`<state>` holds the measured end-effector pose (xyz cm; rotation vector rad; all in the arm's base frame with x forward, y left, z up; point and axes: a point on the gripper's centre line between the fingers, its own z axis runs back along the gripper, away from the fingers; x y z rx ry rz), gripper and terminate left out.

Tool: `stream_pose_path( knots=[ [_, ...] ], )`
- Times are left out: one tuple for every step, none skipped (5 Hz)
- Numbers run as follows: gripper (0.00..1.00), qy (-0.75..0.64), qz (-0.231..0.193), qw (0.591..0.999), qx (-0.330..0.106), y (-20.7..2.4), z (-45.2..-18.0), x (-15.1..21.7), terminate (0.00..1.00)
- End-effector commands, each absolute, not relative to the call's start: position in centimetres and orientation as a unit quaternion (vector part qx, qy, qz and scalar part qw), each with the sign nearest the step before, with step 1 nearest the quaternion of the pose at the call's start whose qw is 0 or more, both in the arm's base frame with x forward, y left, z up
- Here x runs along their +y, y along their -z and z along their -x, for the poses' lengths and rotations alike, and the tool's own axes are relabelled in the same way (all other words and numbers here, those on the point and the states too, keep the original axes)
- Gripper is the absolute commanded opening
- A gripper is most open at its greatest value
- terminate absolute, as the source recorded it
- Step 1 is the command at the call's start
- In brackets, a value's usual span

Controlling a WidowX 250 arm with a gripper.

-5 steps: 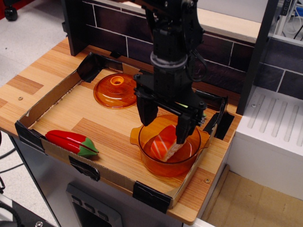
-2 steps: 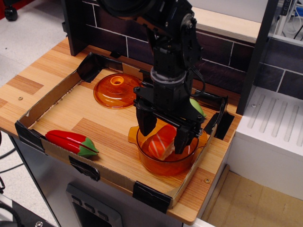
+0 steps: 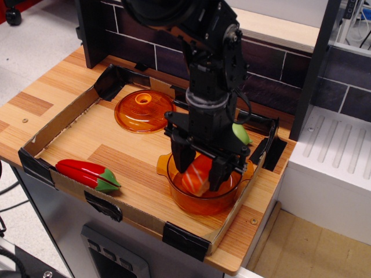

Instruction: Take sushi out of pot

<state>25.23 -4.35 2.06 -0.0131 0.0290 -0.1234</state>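
Note:
The sushi, orange with white stripes, sits tilted inside the amber transparent pot at the front right of the tray. My gripper reaches straight down into the pot. Its two black fingers press against the left and right sides of the sushi, so it is shut on it. The sushi is still low inside the pot, below the rim. The rice base is mostly hidden by the fingers and the pot wall.
The flat amber lid lies at the back of the cardboard tray. A red pepper with a green stem lies at the front left. A green object shows behind the arm. A dark brick wall stands behind.
The fingers have narrowed from a wide stance onto the sushi. The pot has shifted slightly left, and the sushi now stands more upright between the fingers.

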Motion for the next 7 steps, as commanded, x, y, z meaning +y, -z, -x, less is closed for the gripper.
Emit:
stream_pose_path(
  knots=[
    [0.00,0.054,0.015,0.998,-0.011,-4.2,-26.0,-3.6,0.00],
    [0.00,0.046,0.024,0.998,-0.036,-6.5,-26.1,-3.2,0.00],
    [0.00,0.036,0.040,0.997,-0.062,-9.9,-25.9,-2.5,0.00],
    [0.00,0.033,0.051,0.996,-0.072,-11.7,-25.6,-1.2,0.00],
    [0.00,0.026,0.029,0.997,-0.061,-11.0,-25.5,1.8,0.00],
    [0.00,0.026,0.028,0.999,-0.026,-9.7,-25.8,4.9,0.00],
    [0.00,0.034,0.020,0.999,-0.018,-8.1,-25.7,6.8,0.00]
  ],
)
